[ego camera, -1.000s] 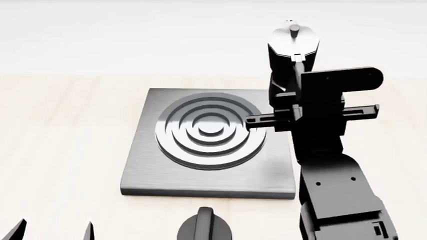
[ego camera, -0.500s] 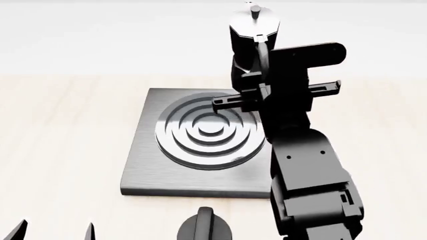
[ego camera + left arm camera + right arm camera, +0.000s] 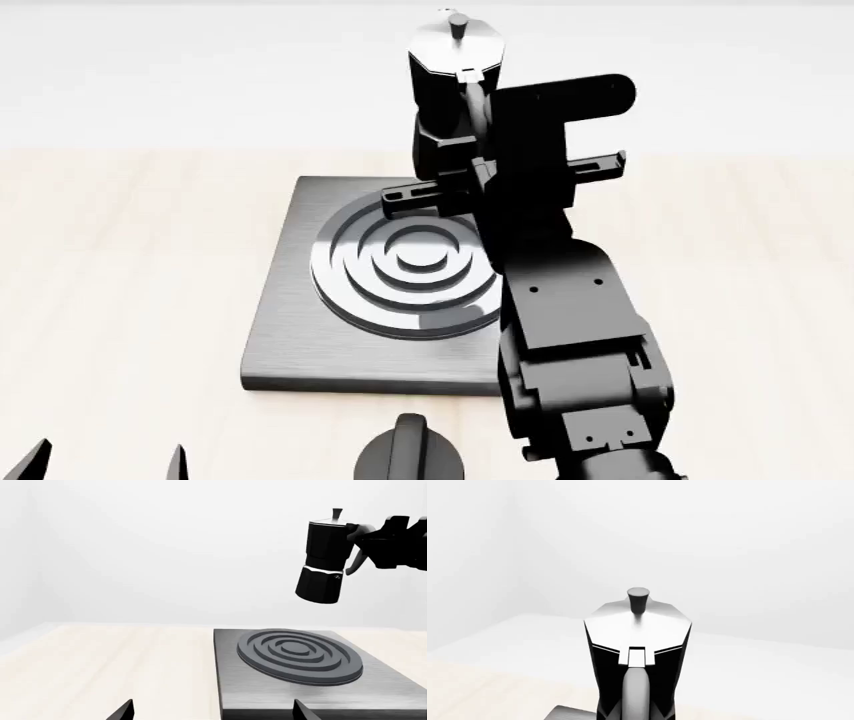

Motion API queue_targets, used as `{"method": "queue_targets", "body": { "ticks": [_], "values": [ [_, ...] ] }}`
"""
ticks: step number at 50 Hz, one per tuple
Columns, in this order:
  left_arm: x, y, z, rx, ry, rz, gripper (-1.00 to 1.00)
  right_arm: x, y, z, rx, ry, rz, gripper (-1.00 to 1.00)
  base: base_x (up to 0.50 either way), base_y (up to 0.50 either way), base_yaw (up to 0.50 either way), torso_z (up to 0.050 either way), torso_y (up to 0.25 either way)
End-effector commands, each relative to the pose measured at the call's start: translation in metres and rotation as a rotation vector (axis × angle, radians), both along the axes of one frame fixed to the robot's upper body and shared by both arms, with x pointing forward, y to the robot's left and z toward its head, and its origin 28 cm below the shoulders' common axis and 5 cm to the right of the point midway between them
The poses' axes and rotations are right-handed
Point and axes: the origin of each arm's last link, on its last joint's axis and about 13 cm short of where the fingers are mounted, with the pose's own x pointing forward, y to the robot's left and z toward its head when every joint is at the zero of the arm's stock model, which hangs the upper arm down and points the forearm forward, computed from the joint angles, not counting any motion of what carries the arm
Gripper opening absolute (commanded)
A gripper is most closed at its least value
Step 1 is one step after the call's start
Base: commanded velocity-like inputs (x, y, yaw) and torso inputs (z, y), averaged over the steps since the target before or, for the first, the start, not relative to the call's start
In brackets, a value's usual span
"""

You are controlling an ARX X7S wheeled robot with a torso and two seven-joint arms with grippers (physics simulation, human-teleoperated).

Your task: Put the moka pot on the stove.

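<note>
The moka pot (image 3: 454,90) is black and faceted with a silver lid and a black knob. It hangs in the air, upright, above the far right part of the stove (image 3: 274,330). It also shows in the left wrist view (image 3: 323,562) and the right wrist view (image 3: 637,650). My right gripper (image 3: 470,135) is shut on the pot's curved handle (image 3: 637,690). The stove is a square grey metal plate with a ring burner (image 3: 414,262), also in the left wrist view (image 3: 300,656). My left gripper (image 3: 104,462) is open and empty, low at the near left, its fingertips (image 3: 123,711) just showing.
A short black knob with a ridge (image 3: 411,455) stands just in front of the stove's near edge. The light wooden table (image 3: 120,260) spreads left and right of the stove. My right arm (image 3: 574,340) reaches over the stove's right side.
My right gripper has carried the moka pot to the left, from beyond the stove's right edge to above the burner's far right part. The left gripper has not moved.
</note>
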Motion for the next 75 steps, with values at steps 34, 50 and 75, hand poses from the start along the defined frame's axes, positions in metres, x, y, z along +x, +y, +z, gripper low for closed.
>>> {"method": "queue_targets", "body": {
  "ticks": [34, 50, 75],
  "values": [
    [0.004, 0.003, 0.000, -0.006, -0.010, 0.020, 1.00, 0.003, 0.017, -0.016, 0.013, 0.104, 0.028, -1.00, 0.00, 0.00, 0.00, 0.000, 0.001],
    [0.003, 0.003, 0.000, -0.009, -0.011, 0.022, 1.00, 0.001, 0.020, -0.022, 0.014, 0.122, 0.043, -1.00, 0.00, 0.00, 0.00, 0.000, 0.001],
    [0.004, 0.003, 0.000, -0.010, -0.013, 0.021, 1.00, -0.002, 0.020, -0.031, 0.023, 0.149, 0.034, -1.00, 0.00, 0.00, 0.00, 0.000, 0.001]
  ]
}}
